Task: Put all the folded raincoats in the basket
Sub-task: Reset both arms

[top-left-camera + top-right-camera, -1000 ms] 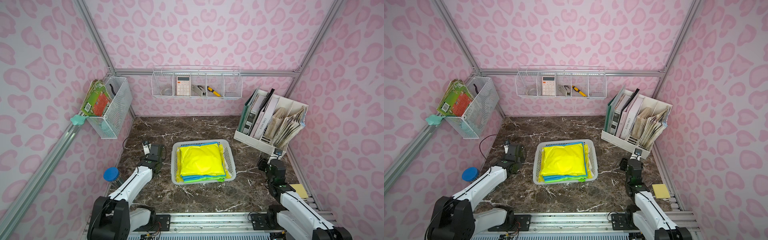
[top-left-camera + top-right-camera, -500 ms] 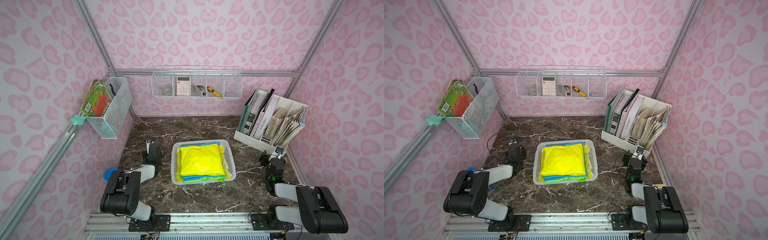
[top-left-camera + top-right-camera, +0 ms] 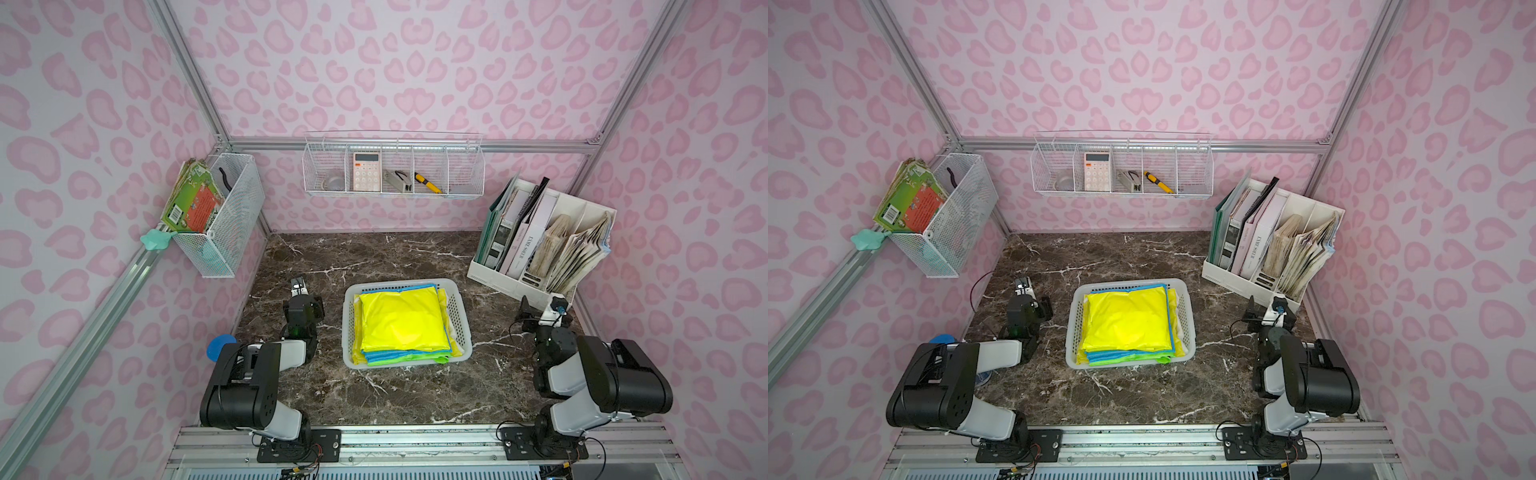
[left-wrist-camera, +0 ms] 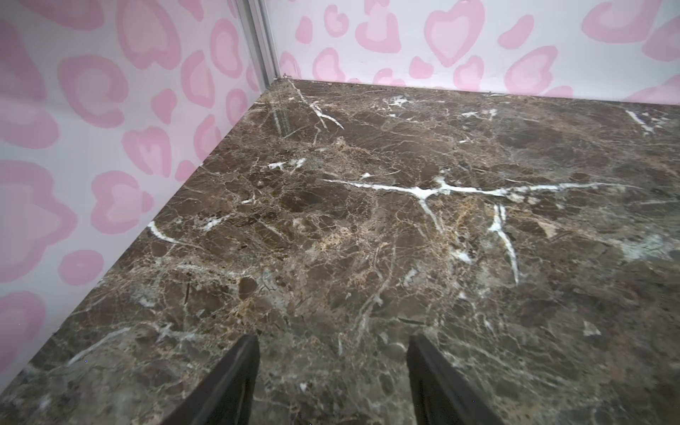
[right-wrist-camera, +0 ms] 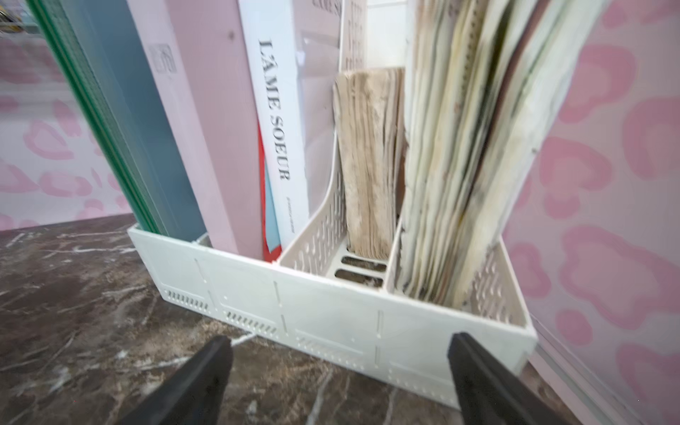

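The folded raincoat [image 3: 401, 322] [image 3: 1127, 318] is bright yellow and lies flat inside the basket [image 3: 405, 283] [image 3: 1129, 283], on top of other folded blue, green and yellow pieces. This low white perforated basket stands mid-table in both top views. My left gripper [image 3: 298, 291] [image 3: 1022, 289] rests low to the left of the basket. In the left wrist view it is open [image 4: 333, 340] over bare marble. My right gripper [image 3: 540, 311] [image 3: 1264, 309] sits to the right of the basket. In the right wrist view it is open wide [image 5: 342, 338] and empty, facing the file organiser.
A white file organiser [image 3: 540, 245] [image 5: 331, 312] full of books and papers stands at the back right, close in front of my right gripper. Wire-mesh baskets hang on the back wall [image 3: 392, 166] and the left wall [image 3: 224, 220]. A blue round object [image 3: 218, 347] lies beside the left arm.
Both arms have folded back, and their elbows now stand raised near the front rail. The grippers stay beside the basket. The raincoat and basket have not moved.
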